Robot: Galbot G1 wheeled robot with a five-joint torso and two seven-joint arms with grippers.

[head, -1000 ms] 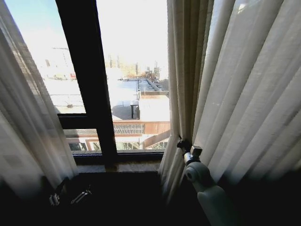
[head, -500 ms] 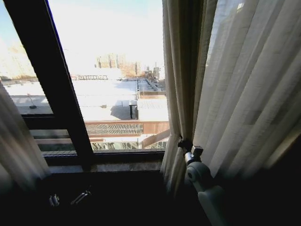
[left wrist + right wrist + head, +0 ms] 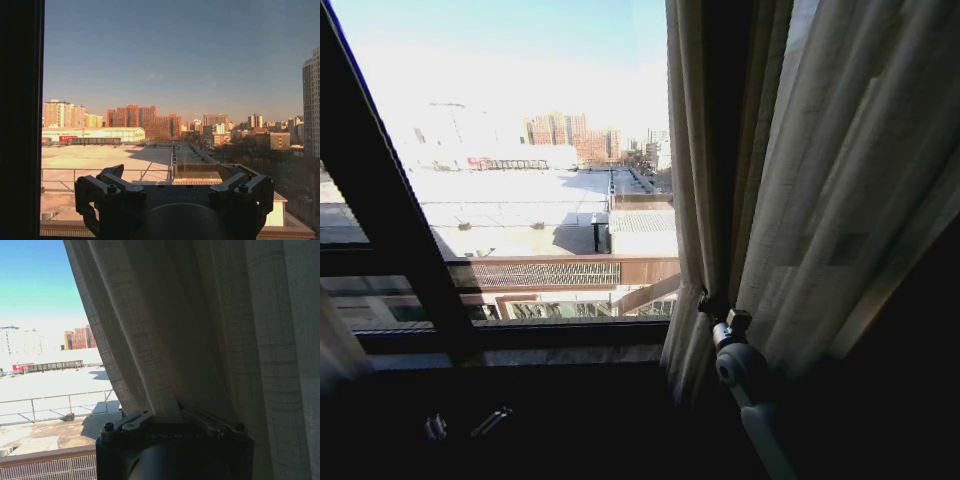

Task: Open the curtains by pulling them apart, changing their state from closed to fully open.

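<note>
Right curtain: the tall sheer greyish-beige pleated fabric panel (image 3: 790, 180) is hanging bunched at the right of the window, its inner edge gathered into a narrow waist low down.
Left curtain: a sliver of matching sheer white fabric (image 3: 334, 350) is showing at the far left edge of the head view, well apart from the right panel.
Right gripper: the black-and-silver right gripper (image 3: 712, 308) on its white arm is clenching a fold of the right curtain's inner edge; in the right wrist view the cloth (image 3: 200, 325) is running down between the closed fingers (image 3: 131, 422).
Left gripper: the dark left gripper (image 3: 174, 192) is facing the glass with fingers spread and nothing between them; it sits low at the left in the head view (image 3: 465, 422).
Window: the dark window frame bar (image 3: 390, 230) is slanting across the left; rooftops and distant towers are showing through the wide bare pane.
Progress: judged nearly open, with the middle uncovered.
Risk: the thin fold could be slipping out of the pinch if the pull runs across the pleats; a hard tug could be straining the fabric above, where the rail is hidden.
Writing: none readable; a red sign on a far building is too small to read.
</note>
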